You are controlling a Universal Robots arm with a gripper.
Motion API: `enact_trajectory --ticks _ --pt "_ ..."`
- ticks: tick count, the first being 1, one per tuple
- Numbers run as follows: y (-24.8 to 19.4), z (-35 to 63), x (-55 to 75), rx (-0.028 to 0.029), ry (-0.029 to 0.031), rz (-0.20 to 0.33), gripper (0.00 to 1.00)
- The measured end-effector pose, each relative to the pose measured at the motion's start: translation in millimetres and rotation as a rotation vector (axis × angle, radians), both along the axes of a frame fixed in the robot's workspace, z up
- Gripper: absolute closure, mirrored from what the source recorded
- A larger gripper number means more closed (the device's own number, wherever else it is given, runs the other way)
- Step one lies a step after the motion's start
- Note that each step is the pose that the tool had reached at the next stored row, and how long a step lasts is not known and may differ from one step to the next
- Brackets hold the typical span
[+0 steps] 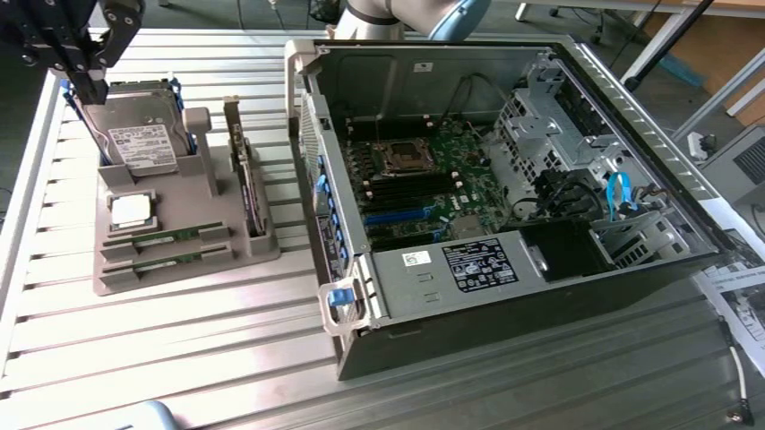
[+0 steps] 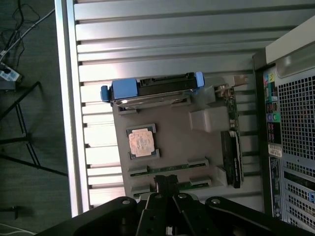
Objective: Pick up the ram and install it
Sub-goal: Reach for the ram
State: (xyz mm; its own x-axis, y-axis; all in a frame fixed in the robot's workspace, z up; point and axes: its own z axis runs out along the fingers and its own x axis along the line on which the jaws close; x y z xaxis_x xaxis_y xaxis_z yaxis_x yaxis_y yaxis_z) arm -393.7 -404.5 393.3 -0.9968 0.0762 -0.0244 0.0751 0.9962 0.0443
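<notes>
Two ram sticks lie edge-up in slots of a grey holder (image 1: 239,246): one ram (image 1: 163,236) and a second ram (image 1: 160,262) just in front of it. The wrist view looks down on both, the ram (image 2: 170,167) and the second ram (image 2: 189,185). My gripper (image 1: 89,88) hangs high over the holder's far end, above the hard drive, shut and holding nothing. In the wrist view its shut fingertips (image 2: 166,183) overlap the second stick. The open computer case (image 1: 622,98) shows the motherboard (image 1: 460,175) with its memory slots (image 1: 407,204).
The holder also carries a hard drive (image 1: 143,134) in blue rails, a square processor (image 1: 129,210) and an upright expansion card (image 1: 243,161). Everything stands on a slatted metal table (image 1: 179,358). Papers (image 1: 741,296) lie at the exterior view's right.
</notes>
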Motion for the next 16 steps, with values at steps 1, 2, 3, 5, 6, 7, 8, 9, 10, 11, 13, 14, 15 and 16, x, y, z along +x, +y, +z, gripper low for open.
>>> enact_trajectory --ticks 1,2,3,5,6,7,8,9,10,11,13,14,15,16 --pt "-0.8 0.0 0.0 -0.0001 0.0 0.0 0.89" --pt "-2.2 0.0 0.0 0.0 0.0 0.0 0.89" --pt "-4.3 -0.1 0.0 0.0 -0.0001 0.0 0.89" --pt "-7.1 -0.1 0.0 0.0 -0.0001 0.0 0.89" --pt "-8.2 -0.1 0.0 0.0 0.0 0.0 0.89" --pt "-8.7 -0.1 0.0 0.0 -0.0001 0.0 0.89" --pt "-9.2 -0.2 0.0 0.0 0.0 0.0 0.89" --pt "-9.7 -0.2 0.0 0.0 -0.0001 0.0 0.89" --pt "-10.0 -0.2 0.1 -0.0001 0.0 0.0 0.89" --pt "-10.2 -0.3 0.1 0.0 -0.0001 0.0 0.89" --pt "-10.8 -0.4 0.2 0.0 -0.0001 0.0 0.89" --pt "-10.9 -0.4 0.3 0.0 0.0 0.0 0.89" --pt "-11.2 -0.4 0.4 0.0 -0.0001 0.0 0.89" --pt "-11.5 -0.5 0.4 0.0 0.0 0.0 0.89"
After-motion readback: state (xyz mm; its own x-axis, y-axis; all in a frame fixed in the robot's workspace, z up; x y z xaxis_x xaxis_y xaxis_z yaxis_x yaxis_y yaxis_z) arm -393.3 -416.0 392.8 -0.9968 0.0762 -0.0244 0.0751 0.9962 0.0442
